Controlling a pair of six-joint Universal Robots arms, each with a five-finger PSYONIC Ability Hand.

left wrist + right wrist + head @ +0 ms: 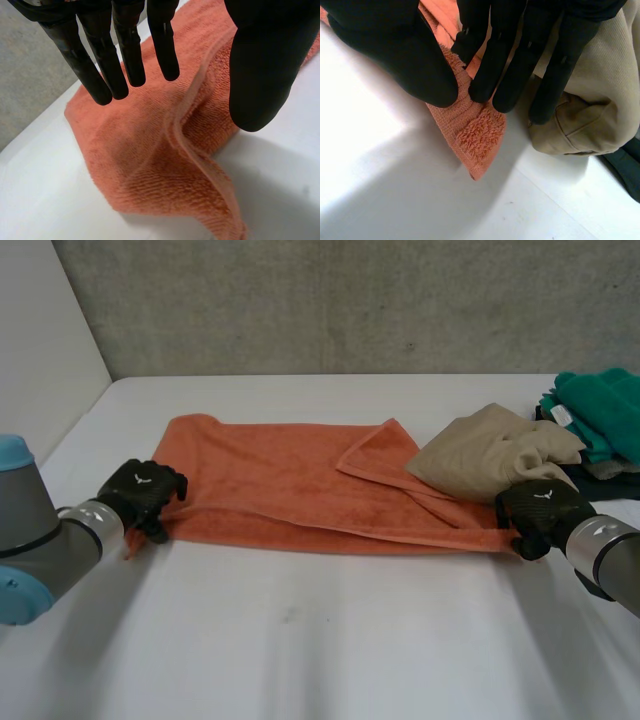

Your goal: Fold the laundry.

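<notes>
An orange towel (290, 490) lies across the middle of the white table, folded lengthwise, with one flap turned over near its right end. My left hand (140, 495) hovers at the towel's near left corner. In the left wrist view its fingers (125, 50) are straight and spread from the thumb, above the towel (150, 165), which lies loose beneath them. My right hand (540, 512) is at the towel's near right corner. In the right wrist view its thumb (395, 45) and fingers pinch that corner of the towel (475, 135).
A crumpled beige garment (490, 455) lies on the towel's right end, right beside my right hand (600, 85). Green cloths (605, 410) are piled at the far right over something dark (627, 170). A grey wall (350, 300) runs behind the table.
</notes>
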